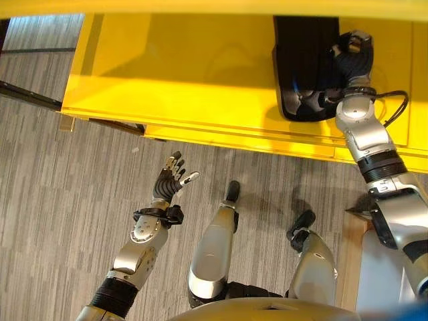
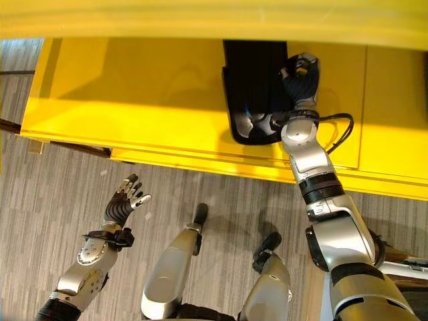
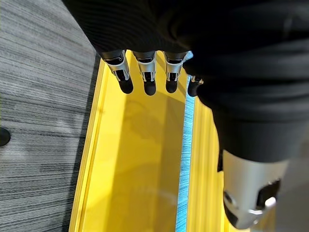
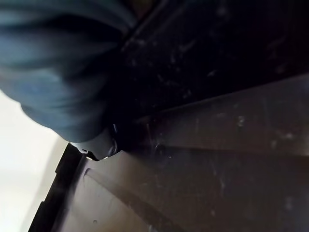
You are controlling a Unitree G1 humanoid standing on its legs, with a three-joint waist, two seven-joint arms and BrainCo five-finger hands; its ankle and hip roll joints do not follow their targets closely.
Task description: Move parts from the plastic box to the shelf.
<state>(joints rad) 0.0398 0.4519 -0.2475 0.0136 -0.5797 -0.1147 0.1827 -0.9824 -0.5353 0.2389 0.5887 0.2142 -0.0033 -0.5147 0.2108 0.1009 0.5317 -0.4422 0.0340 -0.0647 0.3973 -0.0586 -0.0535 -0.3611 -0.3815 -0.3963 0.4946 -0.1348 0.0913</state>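
Resting against the right edge of the black part (image 1: 304, 67) on the yellow shelf (image 1: 167, 73), the right hand (image 1: 353, 57) appears curled at that edge, but its wrist view gives mostly dark scuffed plastic close up, so whether its fingers grip the part or merely lie against it cannot be told. The part lies flat on the shelf surface, its near end close to the front lip. The left hand (image 1: 170, 179) hangs over the grey floor (image 1: 53, 167), apart from the shelf, fingers straight and spread, holding nothing. The step looks like setting the part down. To do it well, the robot should make sure the part sits fully supported on the shelf, loosen the fingers before lifting, and draw the hand away sideways without dragging the part toward the lip
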